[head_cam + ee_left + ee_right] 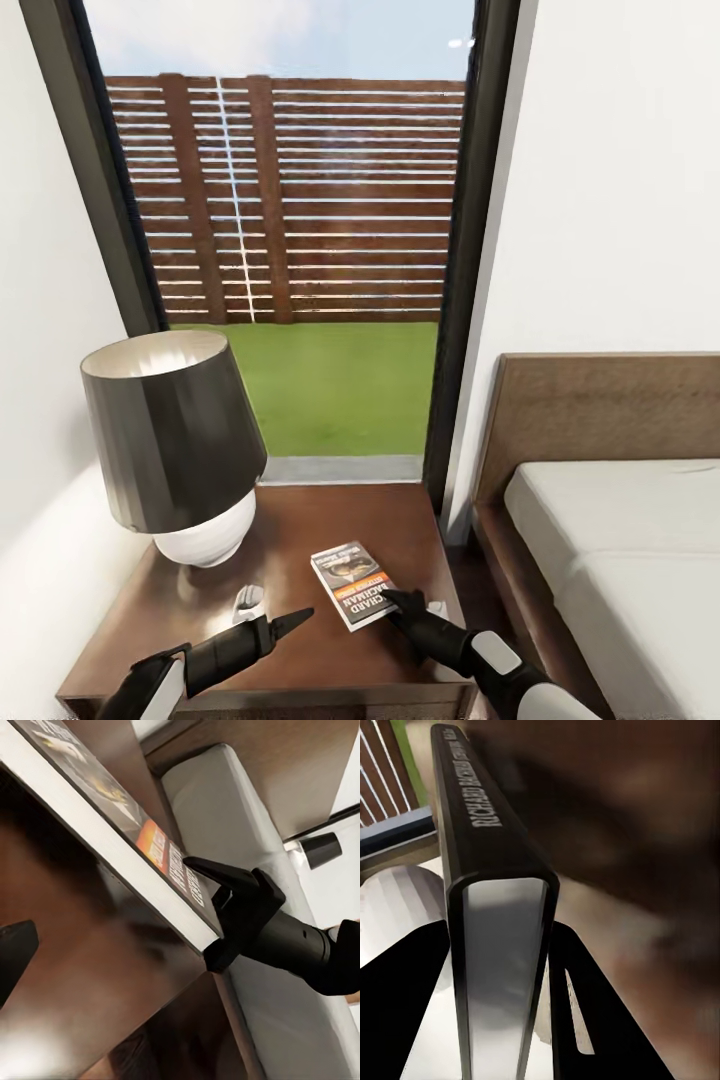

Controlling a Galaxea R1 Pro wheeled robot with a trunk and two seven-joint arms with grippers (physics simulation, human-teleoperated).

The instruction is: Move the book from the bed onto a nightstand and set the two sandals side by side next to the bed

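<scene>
The book (350, 582) with its orange band lies low over the front right of the dark-brown nightstand (300, 515), its cover up. My right gripper (392, 600) is shut on the book's near corner. In the left wrist view one finger rests on the cover and the other sits under the book's (112, 817) edge. The page edge runs between both fingers in the right wrist view. My left gripper (298, 616) hovers open just above the nightstand, left of the book and apart from it. The bed (620, 540) stands to the right. The sandals are out of view.
A lamp (175, 450) with a dark shade and white base takes up the nightstand's back left. A tall dark-framed window (300, 250) behind shows grass and a slatted fence. White walls close in on both sides. A narrow gap separates nightstand and bed frame.
</scene>
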